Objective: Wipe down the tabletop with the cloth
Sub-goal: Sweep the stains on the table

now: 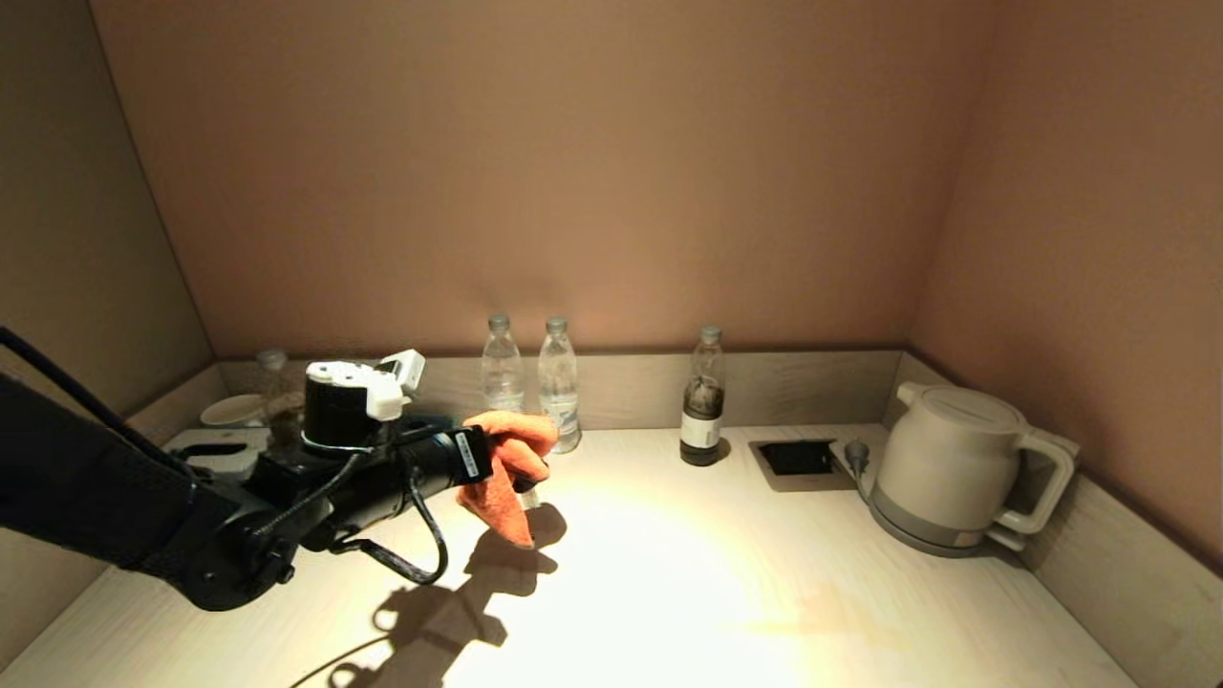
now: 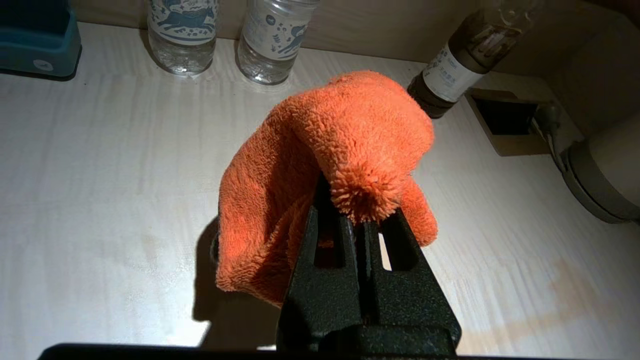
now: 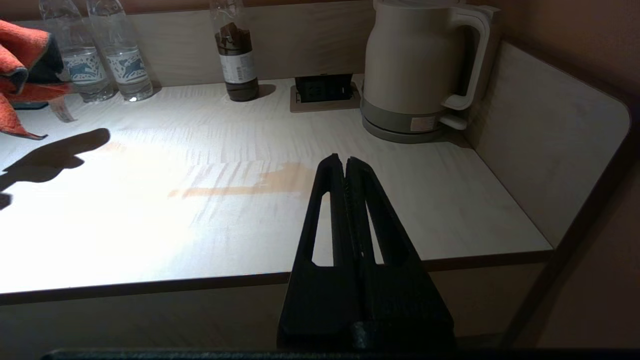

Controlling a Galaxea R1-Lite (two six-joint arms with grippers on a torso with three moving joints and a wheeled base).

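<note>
My left gripper point(image 1: 511, 468) is shut on an orange fluffy cloth point(image 1: 506, 473) and holds it in the air above the pale wooden tabletop point(image 1: 669, 573), left of centre. In the left wrist view the cloth point(image 2: 345, 150) drapes over the gripper point(image 2: 361, 212) and hides the fingertips. The cloth's edge also shows in the right wrist view point(image 3: 20, 80). An orange-brown stain point(image 3: 240, 185) lies on the tabletop right of centre, faint in the head view point(image 1: 822, 621). My right gripper point(image 3: 345, 165) is shut and empty, parked off the table's front edge.
Two clear water bottles point(image 1: 530, 382) and a dark bottle point(image 1: 704, 401) stand along the back wall. A white kettle point(image 1: 955, 468) sits at the back right beside a recessed socket point(image 1: 798, 459). A small dish point(image 1: 234, 409) and a tray point(image 1: 215, 449) lie at the back left.
</note>
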